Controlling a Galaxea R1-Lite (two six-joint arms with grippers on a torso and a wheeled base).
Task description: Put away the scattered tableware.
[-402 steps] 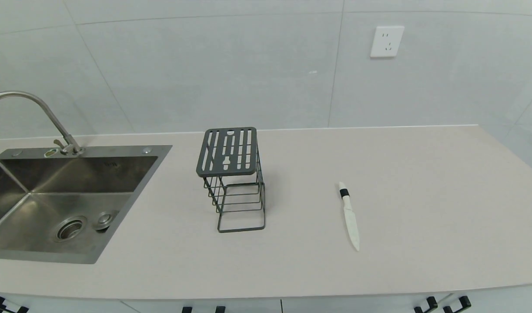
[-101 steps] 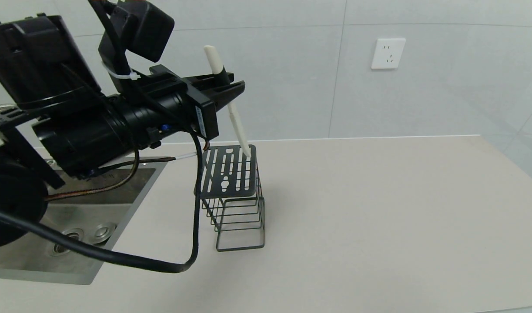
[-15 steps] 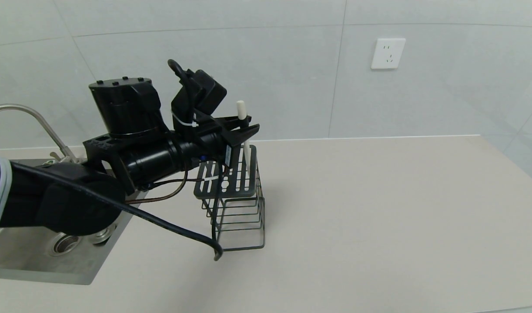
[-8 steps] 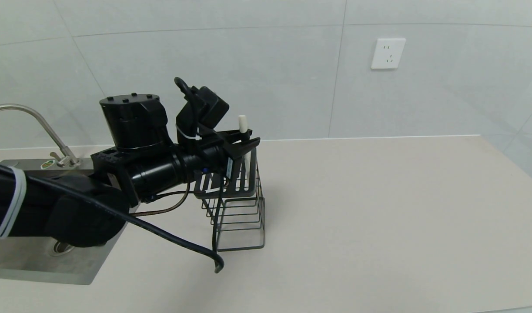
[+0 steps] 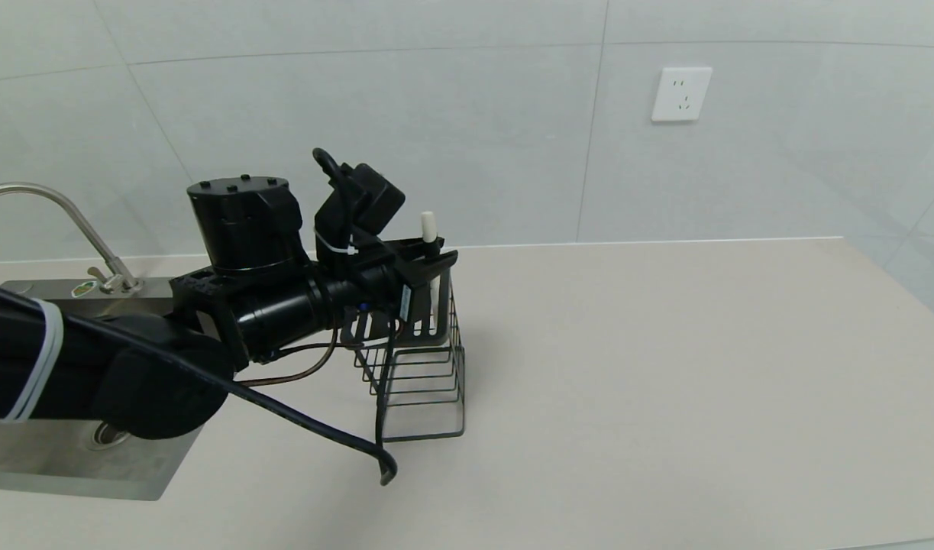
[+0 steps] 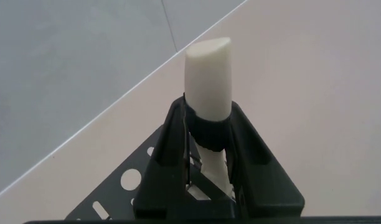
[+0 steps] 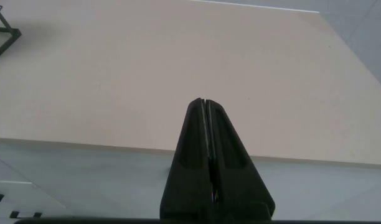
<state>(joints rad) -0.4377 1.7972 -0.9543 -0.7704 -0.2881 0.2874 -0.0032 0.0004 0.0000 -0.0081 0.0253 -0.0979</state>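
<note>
The white knife (image 5: 430,252) with a black band on its handle stands upright, its blade down through a slot in the slotted top of the dark wire rack (image 5: 424,382) on the counter. My left gripper (image 5: 428,260) is shut on the knife's handle just above the rack top. In the left wrist view the white handle end (image 6: 208,71) sticks up between the black fingers (image 6: 172,146), with the rack's slotted plate (image 6: 125,186) below. My right gripper (image 7: 206,118) is shut with nothing in it, over the counter's front edge.
A steel sink (image 5: 24,451) with a curved tap (image 5: 46,206) lies to the left of the rack. The beige counter (image 5: 665,367) stretches bare to the right. A wall socket (image 5: 680,93) sits on the tiled wall behind. A black cable (image 5: 321,435) hangs from my left arm.
My left gripper has sunk with the knife, so the blade has gone deeper into the rack's slot and less of the handle stands above the rack top.
</note>
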